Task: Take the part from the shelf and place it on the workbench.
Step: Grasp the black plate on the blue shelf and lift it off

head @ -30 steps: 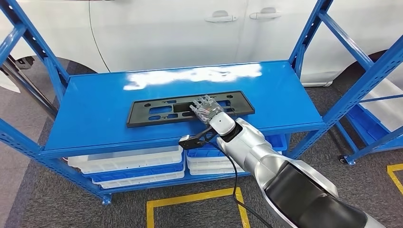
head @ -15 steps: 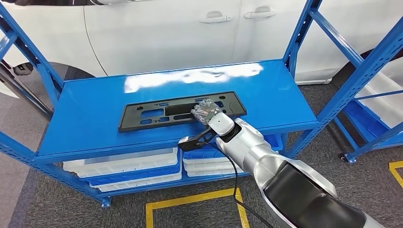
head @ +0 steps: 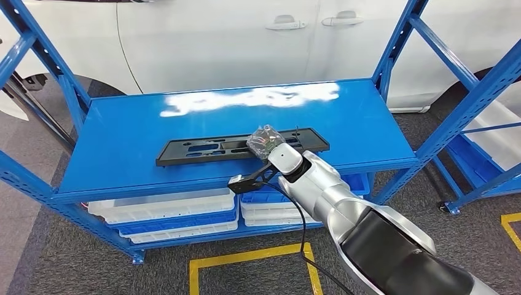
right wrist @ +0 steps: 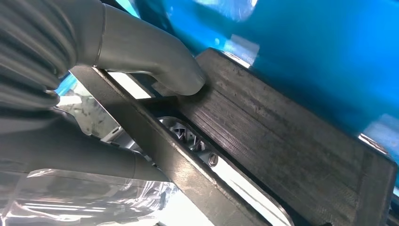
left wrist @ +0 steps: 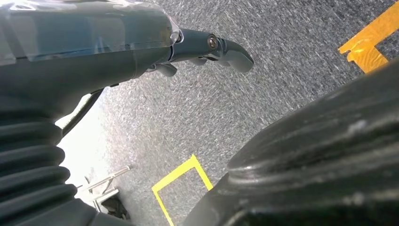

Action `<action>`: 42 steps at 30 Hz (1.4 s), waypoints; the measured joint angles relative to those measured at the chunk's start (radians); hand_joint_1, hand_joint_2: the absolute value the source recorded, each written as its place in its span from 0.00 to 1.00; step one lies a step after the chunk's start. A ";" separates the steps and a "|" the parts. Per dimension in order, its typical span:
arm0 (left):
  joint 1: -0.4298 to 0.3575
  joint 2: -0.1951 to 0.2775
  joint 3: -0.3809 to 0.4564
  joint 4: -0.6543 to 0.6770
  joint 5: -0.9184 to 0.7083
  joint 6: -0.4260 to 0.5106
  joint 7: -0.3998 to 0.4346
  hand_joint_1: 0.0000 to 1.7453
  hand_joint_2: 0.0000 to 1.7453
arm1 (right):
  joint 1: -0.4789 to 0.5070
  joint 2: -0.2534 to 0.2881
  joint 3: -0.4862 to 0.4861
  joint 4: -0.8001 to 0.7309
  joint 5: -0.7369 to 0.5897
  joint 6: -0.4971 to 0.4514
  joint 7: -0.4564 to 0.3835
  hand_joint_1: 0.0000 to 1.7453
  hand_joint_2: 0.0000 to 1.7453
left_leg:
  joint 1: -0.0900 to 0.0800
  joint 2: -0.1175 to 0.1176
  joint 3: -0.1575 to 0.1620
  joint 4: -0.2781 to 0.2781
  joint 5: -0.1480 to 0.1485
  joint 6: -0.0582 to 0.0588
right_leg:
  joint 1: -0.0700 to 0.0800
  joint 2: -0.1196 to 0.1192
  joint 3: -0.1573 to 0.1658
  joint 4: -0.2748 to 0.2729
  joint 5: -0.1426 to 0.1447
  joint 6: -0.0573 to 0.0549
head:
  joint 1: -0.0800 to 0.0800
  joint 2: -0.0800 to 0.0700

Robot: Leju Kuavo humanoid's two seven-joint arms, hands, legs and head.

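Observation:
A long flat black plastic part (head: 203, 149) with several cut-outs lies along the front of the blue shelf top (head: 123, 132), its near edge tilted up off the surface. My right hand (head: 265, 141) grips it right of its middle. In the right wrist view the thumb (right wrist: 160, 59) presses on the part's (right wrist: 282, 146) face and the fingers reach through a cut-out from the other side. My left hand (left wrist: 141, 42) hangs over the grey carpet with nothing in it, one dark finger stretched out.
Blue shelf uprights (head: 399, 43) stand at both sides. White and blue trays (head: 166, 215) are stacked on the lower level. A white car (head: 246, 37) is parked close behind. Yellow floor tape (head: 252, 258) marks the carpet in front.
The part's near edge has lifted off the shelf and it now looks thinner, tipped on edge in my right hand. The camera shifted slightly between frames.

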 joint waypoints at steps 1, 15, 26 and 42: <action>0.000 0.000 0.000 0.000 0.000 0.000 0.000 0.00 0.00 | -0.001 0.000 0.000 0.000 0.001 0.000 -0.001 1.00 1.00 | -0.001 -0.002 -0.001 0.000 -0.001 -0.005 | 0.003 0.001 0.024 -0.051 0.015 -0.006 | 0.000 0.000; 0.002 0.004 0.000 0.000 0.001 -0.001 -0.024 0.00 0.00 | 0.000 0.002 -0.057 -0.007 -0.137 -0.021 -0.113 1.00 1.00 | 0.003 0.000 -0.036 0.102 -0.016 -0.049 | -0.001 0.005 0.057 -0.096 0.017 -0.037 | 0.000 0.000; 0.003 0.003 0.000 0.000 0.001 -0.001 -0.021 0.00 0.00 | -0.009 0.002 -0.193 -0.087 -0.289 -0.019 -0.266 1.00 1.00 | 0.008 0.002 -0.016 0.004 0.005 0.001 | -0.001 -0.003 -0.104 0.207 -0.115 0.012 | 0.000 0.000; 0.003 0.002 0.000 0.000 0.009 0.014 -0.050 0.00 0.00 | 0.017 0.010 -0.340 -0.392 -0.796 0.263 -0.504 1.00 1.00 | 0.000 -0.012 -0.133 0.266 -0.110 -0.049 | -0.001 0.003 0.051 -0.106 0.020 -0.046 | 0.000 0.000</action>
